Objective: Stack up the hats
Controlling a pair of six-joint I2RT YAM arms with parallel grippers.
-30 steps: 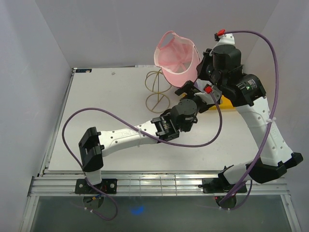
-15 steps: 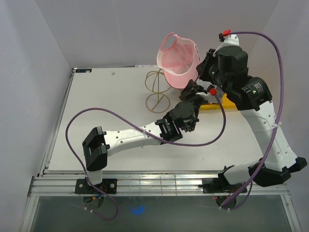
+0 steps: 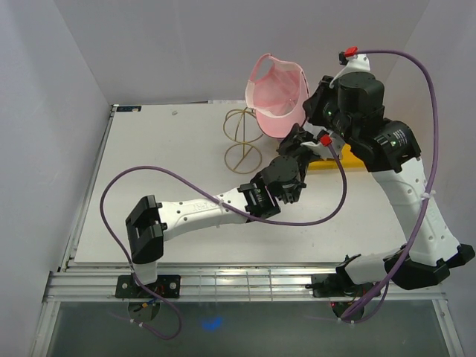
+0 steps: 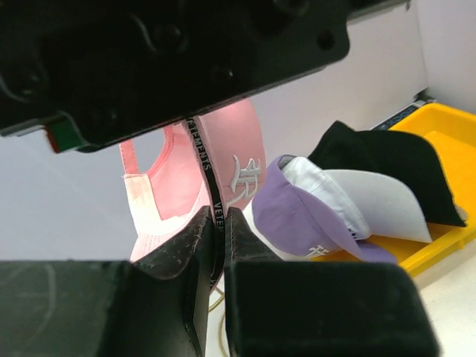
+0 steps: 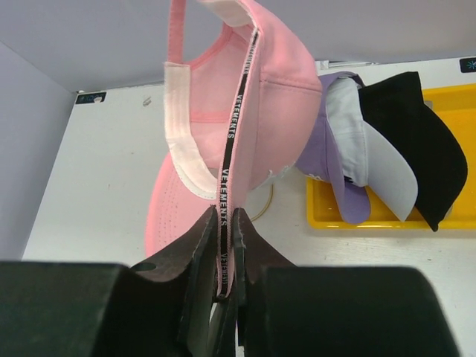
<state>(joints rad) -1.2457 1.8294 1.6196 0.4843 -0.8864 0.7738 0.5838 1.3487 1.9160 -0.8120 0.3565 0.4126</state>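
Observation:
The pink hat [image 3: 277, 93] hangs in the air above the gold wire stand [image 3: 242, 137], open side facing left. My left gripper [image 4: 221, 216] is shut on its black inner band from below, and in the top view it [image 3: 297, 138] sits under the hat's right edge. My right gripper [image 5: 225, 217] pinches the same rim, with the band and pink fabric [image 5: 275, 111] between its fingers. The purple hat [image 4: 297, 216], white hat [image 4: 364, 197] and black hat [image 4: 387, 160] lie nested on the yellow tray [image 4: 446, 119].
The yellow tray [image 5: 446, 100] lies at the table's back right, mostly hidden under the arms in the top view. The wire stand stands on the white table [image 3: 163, 171], whose left half is bare. White walls close in the back and sides.
My left gripper rose to the pink hat's rim and closed on it. The right arm and hat shifted slightly right and up.

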